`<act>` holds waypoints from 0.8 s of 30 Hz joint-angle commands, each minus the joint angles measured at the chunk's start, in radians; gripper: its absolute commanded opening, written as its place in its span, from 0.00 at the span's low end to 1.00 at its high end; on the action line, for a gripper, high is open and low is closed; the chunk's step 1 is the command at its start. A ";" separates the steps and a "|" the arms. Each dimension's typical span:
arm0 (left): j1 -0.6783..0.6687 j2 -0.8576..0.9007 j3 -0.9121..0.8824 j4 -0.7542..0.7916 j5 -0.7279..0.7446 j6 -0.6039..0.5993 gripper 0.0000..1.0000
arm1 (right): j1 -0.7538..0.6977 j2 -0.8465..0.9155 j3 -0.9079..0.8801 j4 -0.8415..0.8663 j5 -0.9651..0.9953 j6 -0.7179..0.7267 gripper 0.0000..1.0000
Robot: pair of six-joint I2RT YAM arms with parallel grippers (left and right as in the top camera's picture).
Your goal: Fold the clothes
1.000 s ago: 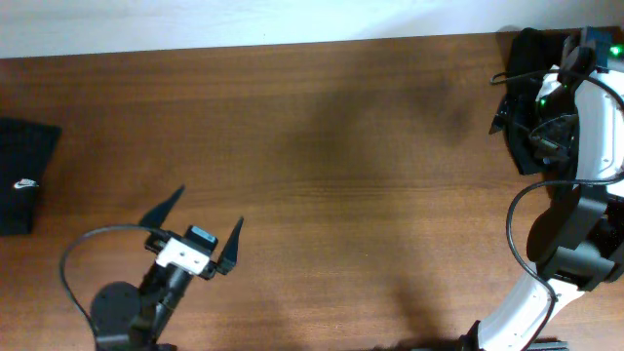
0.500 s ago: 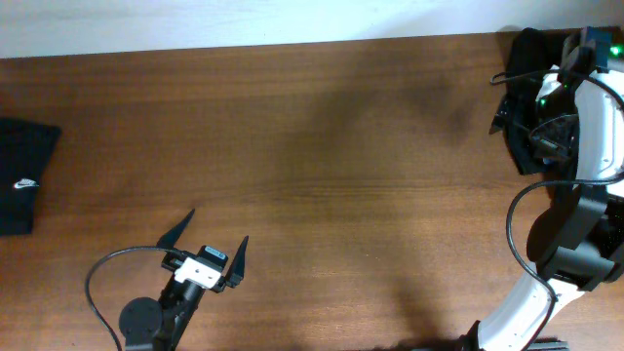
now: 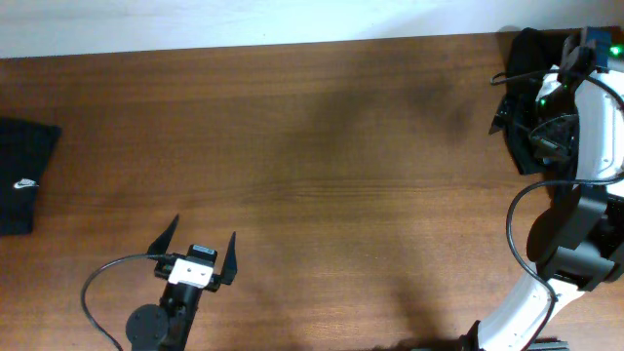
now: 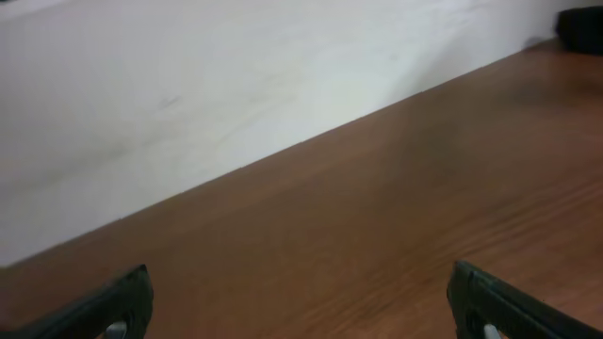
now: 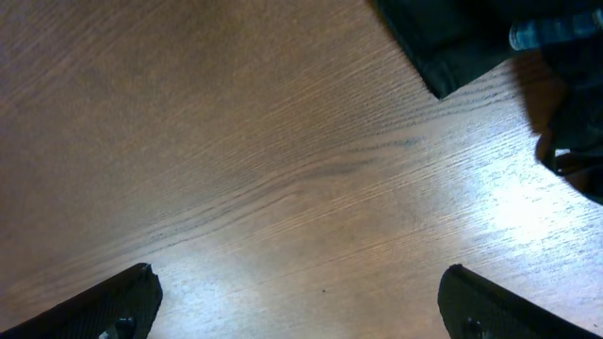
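table: we see bare brown wood table [image 3: 322, 146] across the whole middle, with a white wall [image 3: 244, 19] along the far edge
folded garment: black folded garment [image 3: 21, 175] at the table's left edge, small white logo [image 3: 26, 182] facing up, partly cut off by the frame. Its visible long axis runs front to back, and we judge it already done.
clothes pile: black clothes pile [image 3: 526, 49] in the far right corner, mostly under the right arm [image 3: 595, 117]. We can't tell its long axis.
left gripper: left gripper [image 3: 206, 227] sits near the front edge, jaws spread wide with nothing between them, pointing towards the far wall. The folded garment is well off to its left and the pile is well apart, far right.
left wrist view: only wood and wall ahead of the jaws. A dark scrap at the top right corner is probably the pile [image 4: 579, 24].
right gripper: right gripper [image 5: 301, 311] has its jaws spread wide and holds nothing, with bare wood directly between the fingers
key relation: a corner of the black cloth [image 5: 443, 42] lies ahead and to the right of the right jaws, near but not touching
nearer arm: the right arm, clearly. We'd expect it to reach forward and right to get the jaws over that cloth edge.
risk: we judge the cloth could snag on the arm's own cable and body, which sit over the pile
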 commanded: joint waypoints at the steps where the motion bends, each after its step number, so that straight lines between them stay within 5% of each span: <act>1: -0.007 -0.042 -0.007 -0.024 -0.064 -0.026 0.99 | -0.002 -0.010 0.012 0.000 0.008 0.007 0.99; 8: -0.007 -0.043 -0.009 -0.054 -0.292 -0.278 0.99 | -0.002 -0.010 0.012 0.000 0.008 0.007 0.99; 17: -0.007 -0.043 -0.009 -0.036 -0.499 -0.355 0.99 | -0.002 -0.010 0.012 0.000 0.008 0.008 0.99; 24: -0.006 -0.043 -0.008 -0.033 -0.502 -0.355 0.99 | -0.002 -0.010 0.012 0.000 0.008 0.008 0.99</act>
